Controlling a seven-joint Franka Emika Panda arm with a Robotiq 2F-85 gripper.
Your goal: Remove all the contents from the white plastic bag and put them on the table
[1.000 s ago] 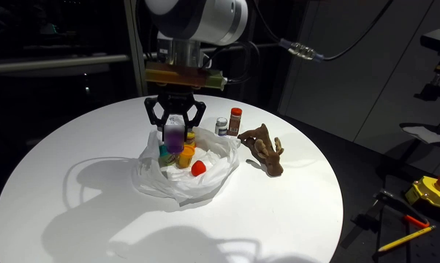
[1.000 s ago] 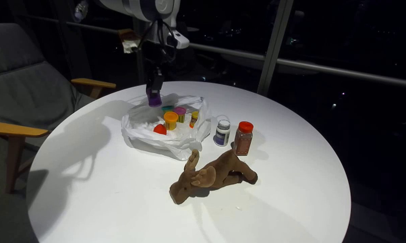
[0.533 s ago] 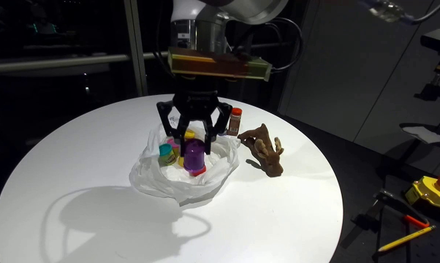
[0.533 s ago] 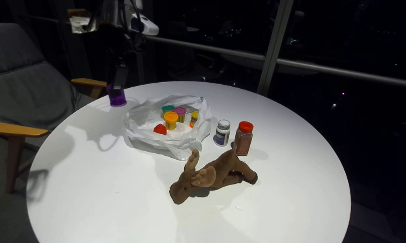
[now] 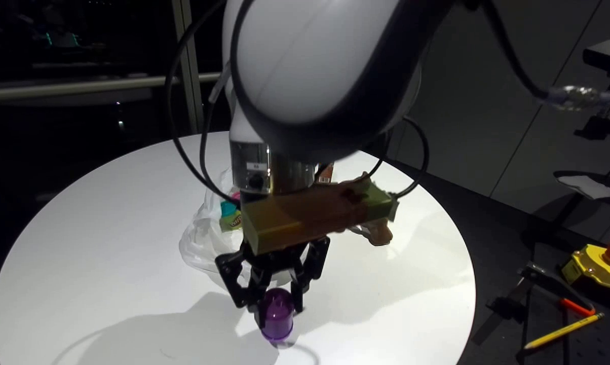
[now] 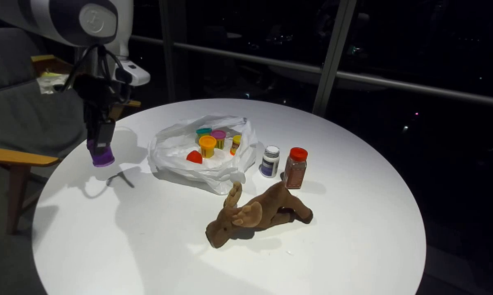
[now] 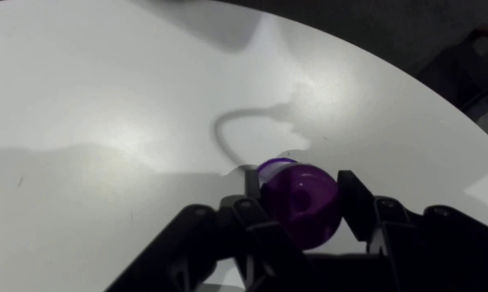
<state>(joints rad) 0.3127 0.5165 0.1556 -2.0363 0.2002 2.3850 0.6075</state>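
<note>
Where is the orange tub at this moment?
In an exterior view, the orange tub stands left of the picture's centre, inside the white plastic bag, between the red object and the pink-lidded tub.

Purple tub (image 6: 102,158) in the grip of the tool (image 6: 98,146), apart from the white plastic bag (image 6: 220,172)
</note>
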